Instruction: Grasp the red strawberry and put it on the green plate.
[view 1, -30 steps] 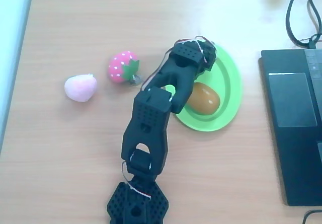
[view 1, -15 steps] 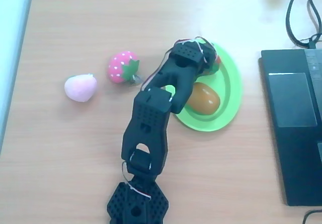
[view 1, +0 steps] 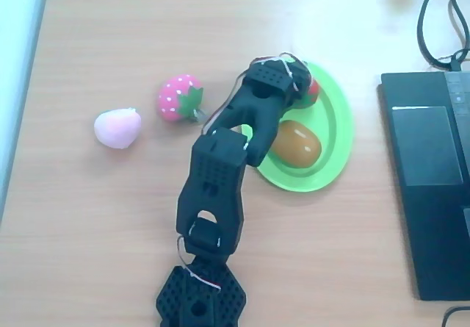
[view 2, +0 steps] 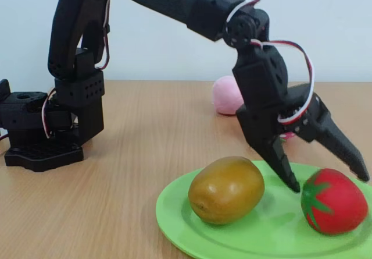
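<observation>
Red strawberry (view 2: 334, 201) rests on green plate (view 2: 232, 236), beside the brown fruit (view 2: 226, 189). Gripper (view 2: 328, 180) spread, empty, just above. Best retreat: lift straight up, clear of both fruits.

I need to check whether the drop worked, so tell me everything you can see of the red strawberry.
The red strawberry is a small, rounded, solid-red toy fruit with a smooth, slightly glossy skin and a dark green leafy top that faces sideways toward the brown fruit. It lies on the green plate, at the plate's right side in the fixed view, apart from the brown fruit. The gripper stands open just above it; its fingertips look clear of the fruit. In the overhead view the arm hides most of it.
</observation>
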Controlling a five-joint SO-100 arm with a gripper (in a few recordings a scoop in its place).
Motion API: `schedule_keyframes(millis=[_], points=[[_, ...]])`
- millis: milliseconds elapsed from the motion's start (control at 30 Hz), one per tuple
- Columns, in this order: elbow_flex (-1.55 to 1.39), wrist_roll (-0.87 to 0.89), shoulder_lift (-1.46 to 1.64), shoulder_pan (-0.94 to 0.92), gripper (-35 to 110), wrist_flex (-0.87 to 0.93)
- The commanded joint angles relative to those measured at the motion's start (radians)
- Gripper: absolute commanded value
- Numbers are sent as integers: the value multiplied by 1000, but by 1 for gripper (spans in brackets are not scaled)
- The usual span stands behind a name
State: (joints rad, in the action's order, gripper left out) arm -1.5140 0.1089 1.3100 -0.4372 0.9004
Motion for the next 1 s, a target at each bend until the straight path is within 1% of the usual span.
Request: schedule_keyframes(millis=[0, 233, 433, 533, 600, 767, 867, 967], points=[[-37, -2, 138, 32, 42, 15], [-204, 2, 383, 137, 39, 38], [-453, 18, 653, 187, 34, 18], [-647, -37, 834, 192, 26, -74], [-767, -81, 962, 204, 17, -124], [-1052, -110, 1319, 262, -8, -192], [-1184, -107, 1488, 291, -8, -202], [-1276, -69, 1585, 296, -8, -202]])
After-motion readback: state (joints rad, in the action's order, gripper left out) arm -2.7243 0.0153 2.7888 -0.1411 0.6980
